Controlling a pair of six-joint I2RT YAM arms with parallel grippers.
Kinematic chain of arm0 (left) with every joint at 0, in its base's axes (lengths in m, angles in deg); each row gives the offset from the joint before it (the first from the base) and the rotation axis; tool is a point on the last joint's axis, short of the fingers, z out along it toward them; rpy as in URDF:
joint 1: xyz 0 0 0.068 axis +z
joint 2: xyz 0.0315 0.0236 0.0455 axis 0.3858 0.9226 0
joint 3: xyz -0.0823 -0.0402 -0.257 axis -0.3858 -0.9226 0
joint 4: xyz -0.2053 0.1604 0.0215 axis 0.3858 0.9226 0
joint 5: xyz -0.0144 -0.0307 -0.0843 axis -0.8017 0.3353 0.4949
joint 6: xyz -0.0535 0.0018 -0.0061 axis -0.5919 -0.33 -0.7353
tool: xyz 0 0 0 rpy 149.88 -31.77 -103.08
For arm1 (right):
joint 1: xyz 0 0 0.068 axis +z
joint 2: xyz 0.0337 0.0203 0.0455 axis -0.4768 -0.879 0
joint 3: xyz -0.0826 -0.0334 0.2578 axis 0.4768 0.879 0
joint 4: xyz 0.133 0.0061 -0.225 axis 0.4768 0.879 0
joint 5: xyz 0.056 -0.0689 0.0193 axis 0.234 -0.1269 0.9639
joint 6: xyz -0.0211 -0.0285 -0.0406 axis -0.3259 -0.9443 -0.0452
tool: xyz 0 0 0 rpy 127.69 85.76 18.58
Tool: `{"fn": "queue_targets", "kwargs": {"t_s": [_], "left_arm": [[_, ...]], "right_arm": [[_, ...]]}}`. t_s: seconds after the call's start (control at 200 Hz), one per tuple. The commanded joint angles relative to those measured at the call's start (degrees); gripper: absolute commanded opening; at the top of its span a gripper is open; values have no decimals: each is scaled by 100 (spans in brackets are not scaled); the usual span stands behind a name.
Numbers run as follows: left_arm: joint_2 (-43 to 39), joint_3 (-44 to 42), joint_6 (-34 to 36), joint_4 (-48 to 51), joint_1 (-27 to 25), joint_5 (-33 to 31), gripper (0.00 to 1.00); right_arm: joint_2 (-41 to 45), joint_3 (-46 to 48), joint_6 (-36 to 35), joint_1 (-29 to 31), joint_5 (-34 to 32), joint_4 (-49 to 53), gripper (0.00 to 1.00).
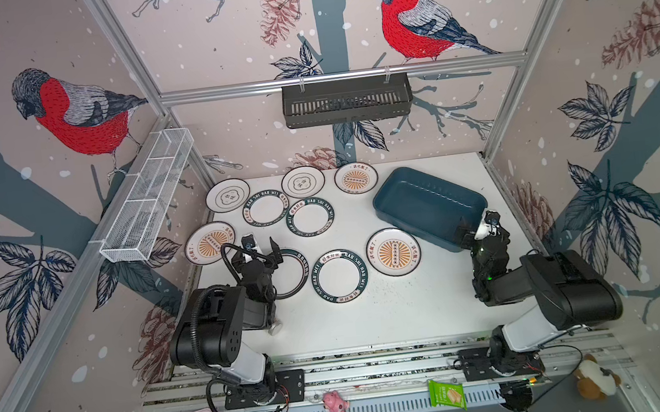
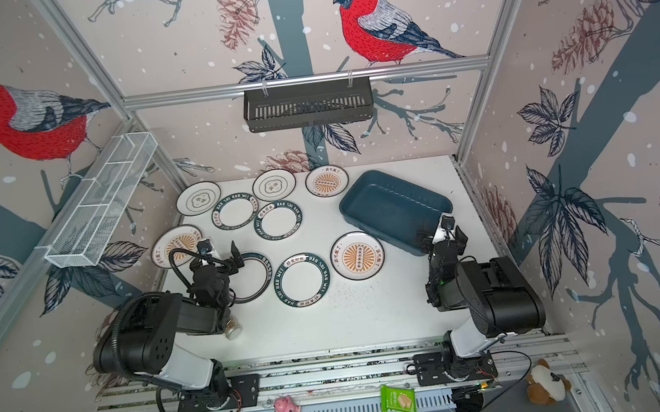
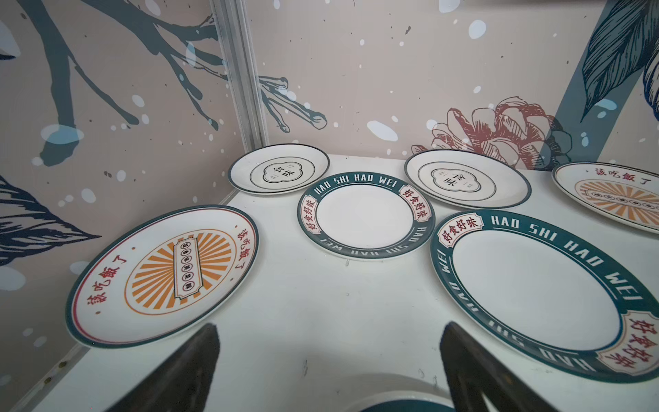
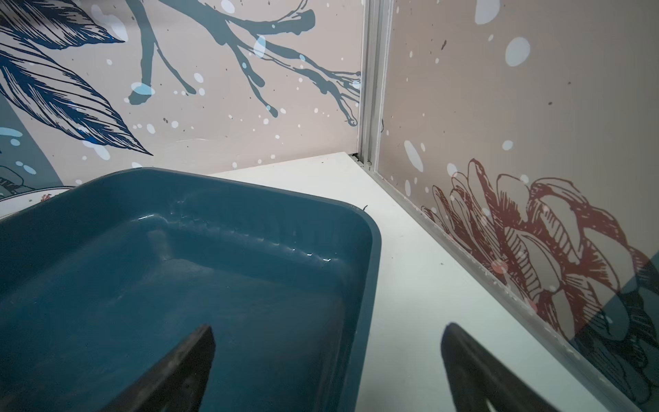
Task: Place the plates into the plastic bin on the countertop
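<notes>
Nine plates [image 1: 339,275] lie on the white countertop [image 1: 394,313] between bird-print walls [image 1: 219,39], plastic bin [image 1: 430,205] far right, left gripper [image 3: 328,331] and right gripper [image 4: 328,330] fingers spread wide.

Carrying plates [image 1: 340,275] flat across the far left corner, left side and middle of the white tabletop [image 1: 373,315], with one sunburst plate [image 1: 210,243] overhanging the left edge; also carrying the teal plastic bin [image 1: 430,205], askew, near the far right corner.

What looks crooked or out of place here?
The left sunburst plate sticks out past the countertop edge, by the wall. The bin sits crooked to the countertop's edges. Nothing looks spilled or broken.
</notes>
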State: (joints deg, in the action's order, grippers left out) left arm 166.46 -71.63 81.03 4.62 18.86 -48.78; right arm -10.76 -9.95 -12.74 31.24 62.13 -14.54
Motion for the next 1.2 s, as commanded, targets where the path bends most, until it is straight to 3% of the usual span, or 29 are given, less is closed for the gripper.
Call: {"fn": "queue_targets", "kwargs": {"t_s": [0.0,0.886,0.961,1.051,1.131,1.191], "left_arm": [[-13,0,64,-193,6,41,96],[-37,-29,88,-233,1,69,96],[-328,11,174,16,-47,161,96],[-1120,251,378,1043,-231,98,97],[-1954,743,249,2357,-483,98,96],[-2435,1217,-208,3344,-552,631,97]], "right_arm": [[20,-8,-40,7,7,-174,99],[103,33,-61,67,-157,-216,99],[531,-138,-192,188,-255,434,100],[1349,-537,-386,418,-371,1654,100],[2167,-950,-23,579,-129,2748,99],[2622,-1274,393,668,211,3573,99]]}}
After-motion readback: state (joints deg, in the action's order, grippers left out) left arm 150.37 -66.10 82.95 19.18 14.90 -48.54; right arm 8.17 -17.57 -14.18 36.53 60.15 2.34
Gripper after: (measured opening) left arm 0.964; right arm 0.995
